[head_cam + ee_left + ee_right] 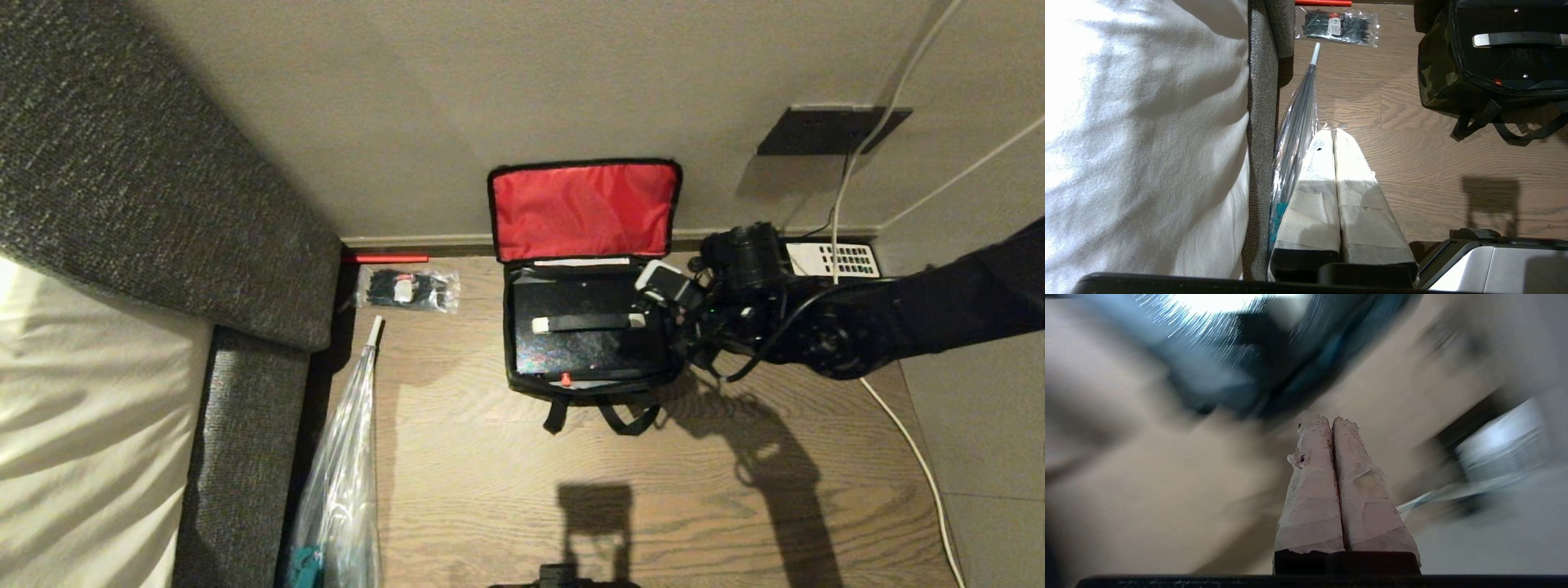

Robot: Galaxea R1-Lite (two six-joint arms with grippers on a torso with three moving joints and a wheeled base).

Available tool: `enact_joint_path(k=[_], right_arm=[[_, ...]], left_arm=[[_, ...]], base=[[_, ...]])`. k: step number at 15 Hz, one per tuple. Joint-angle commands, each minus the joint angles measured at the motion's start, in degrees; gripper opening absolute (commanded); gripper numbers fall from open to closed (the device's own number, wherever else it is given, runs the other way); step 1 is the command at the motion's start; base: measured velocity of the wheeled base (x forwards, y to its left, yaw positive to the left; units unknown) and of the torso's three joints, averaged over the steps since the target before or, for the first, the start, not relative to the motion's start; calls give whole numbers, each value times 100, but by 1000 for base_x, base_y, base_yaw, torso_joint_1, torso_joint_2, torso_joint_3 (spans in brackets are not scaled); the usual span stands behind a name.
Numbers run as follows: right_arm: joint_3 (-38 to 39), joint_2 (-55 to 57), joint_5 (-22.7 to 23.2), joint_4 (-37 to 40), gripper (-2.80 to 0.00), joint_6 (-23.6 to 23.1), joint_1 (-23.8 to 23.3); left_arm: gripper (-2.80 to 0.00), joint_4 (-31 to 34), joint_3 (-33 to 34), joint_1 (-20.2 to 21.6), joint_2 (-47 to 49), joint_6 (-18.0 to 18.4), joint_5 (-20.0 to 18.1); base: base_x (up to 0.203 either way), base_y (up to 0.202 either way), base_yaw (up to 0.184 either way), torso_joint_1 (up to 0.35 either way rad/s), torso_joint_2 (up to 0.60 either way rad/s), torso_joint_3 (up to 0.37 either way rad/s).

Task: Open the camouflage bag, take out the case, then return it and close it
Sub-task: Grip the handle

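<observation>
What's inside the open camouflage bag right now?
The black case fills the camouflage bag, handle up; whatever lies beneath the case is hidden.

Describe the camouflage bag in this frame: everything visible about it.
The camouflage bag is a boxy soft fabric bag in green-black camouflage with black trim, standing on the wooden floor against the wall. Its red-lined lid is flipped open and leans upright against the wall. The black case lies inside, handle up, filling the opening. Two black straps trail onto the floor in front. The right gripper, shut, is at the bag's right rim; contact is unclear.
</observation>
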State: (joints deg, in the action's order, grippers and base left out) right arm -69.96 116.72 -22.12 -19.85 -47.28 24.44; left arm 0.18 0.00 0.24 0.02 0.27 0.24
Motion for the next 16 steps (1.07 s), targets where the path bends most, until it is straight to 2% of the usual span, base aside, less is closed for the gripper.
enact_joint_path(k=[1, 2, 4, 6, 8, 10, 13, 14, 15, 16], right_arm=[[-54, 1069, -675, -2130, -280, -2101, 497], [-30, 1164, -839, -2419, -280, -2355, 695], [319, 1242, -932, -2652, -280, -2359, 853], [366, 1556, -1068, -3404, -280, -2533, 904], [170, 1816, -1416, -3837, -280, -3239, 930], [93, 2107, -1673, -4403, -280, -3736, 938], [-276, 2497, -2156, -4787, -280, -3910, 1098], [-317, 2585, -2345, -4932, -68, -4063, 1134], [-384, 2725, -2571, -4931, 0, -4088, 1200], [-597, 2849, -2668, -4930, 0, -3977, 1266]], left_arm=[[-280, -1, 9, 2, -11, 0, 2], [-280, -1, 9, 6, -11, 0, 2], [-280, -1, 9, 2, -11, 0, 2], [-280, -1, 9, 2, -11, 0, 2], [-280, -1, 9, 2, -11, 0, 2], [-280, -1, 9, 2, -11, 0, 2], [-280, -1, 9, 2, -11, 0, 2], [-280, -1, 9, 2, -11, 0, 2], [-280, -1, 9, 2, -11, 0, 2], [-280, -1, 9, 2, -11, 0, 2]], base=[[0, 0, 0, 0, 0, 0], [0, 0, 0, 0, 0, 0], [0, 0, 0, 0, 0, 0], [0, 0, 0, 0, 0, 0], [0, 0, 0, 0, 0, 0], [0, 0, 0, 0, 0, 0], [0, 0, 0, 0, 0, 0], [0, 0, 0, 0, 0, 0], [0, 0, 0, 0, 0, 0], [0, 0, 0, 0, 0, 0]])
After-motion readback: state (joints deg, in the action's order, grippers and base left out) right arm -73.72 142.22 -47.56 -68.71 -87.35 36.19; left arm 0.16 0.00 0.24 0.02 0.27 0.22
